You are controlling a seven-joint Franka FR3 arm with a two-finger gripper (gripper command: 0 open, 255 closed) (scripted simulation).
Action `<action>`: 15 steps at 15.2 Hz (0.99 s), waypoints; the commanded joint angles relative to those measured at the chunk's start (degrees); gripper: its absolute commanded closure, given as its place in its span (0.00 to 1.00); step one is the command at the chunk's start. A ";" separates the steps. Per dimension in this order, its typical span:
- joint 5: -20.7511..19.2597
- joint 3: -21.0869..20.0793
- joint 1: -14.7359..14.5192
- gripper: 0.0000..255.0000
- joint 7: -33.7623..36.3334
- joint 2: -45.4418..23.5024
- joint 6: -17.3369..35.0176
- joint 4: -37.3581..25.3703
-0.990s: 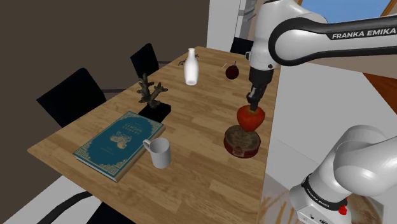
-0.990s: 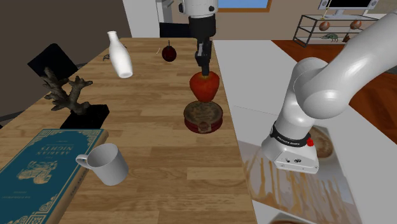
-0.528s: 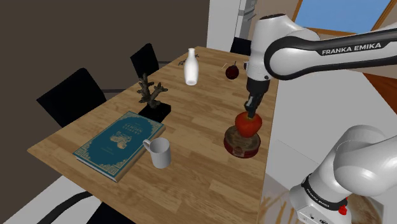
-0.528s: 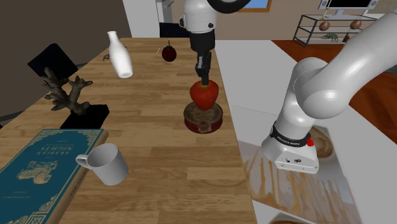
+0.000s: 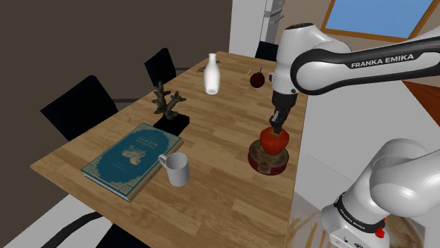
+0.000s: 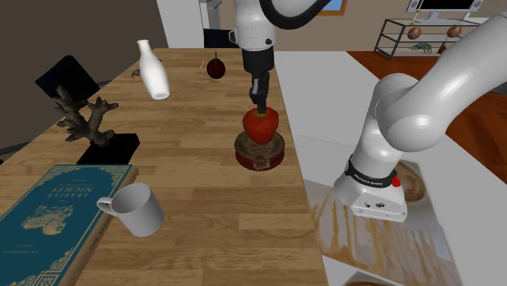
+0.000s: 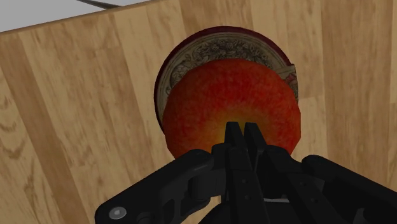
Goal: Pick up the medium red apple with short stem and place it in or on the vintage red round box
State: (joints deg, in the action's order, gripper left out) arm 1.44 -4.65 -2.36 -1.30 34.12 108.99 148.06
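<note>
Shoulder view: wooden table [image 5: 211,127], apple [image 5: 274,140] above round box [image 5: 266,164], black chairs [image 5: 77,106]

Apple [image 7: 232,95] is showing mottled red fading to orange-yellow; box [image 7: 219,46] is showing dark red rim, cream scrollwork lid; book [image 5: 130,158], teal with pale ornament.

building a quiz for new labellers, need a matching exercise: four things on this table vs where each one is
1 apple
2 mug
3 bottle
4 book

a lying flat, teal cover up
b at the far end of the table
c held by the gripper, over the round box
d standing at the book's corner

Pairs: 1-c, 2-d, 3-b, 4-a
</note>
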 commanded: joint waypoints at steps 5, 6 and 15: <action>0.00 0.00 0.00 0.00 0.00 -0.02 0.01 0.03; 0.00 0.00 0.00 0.00 0.00 -0.02 0.01 0.03; -0.12 0.15 0.04 0.00 0.01 0.53 -7.48 -6.92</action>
State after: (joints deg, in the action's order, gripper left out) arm 1.32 -4.48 -2.31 -1.31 34.68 101.75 141.38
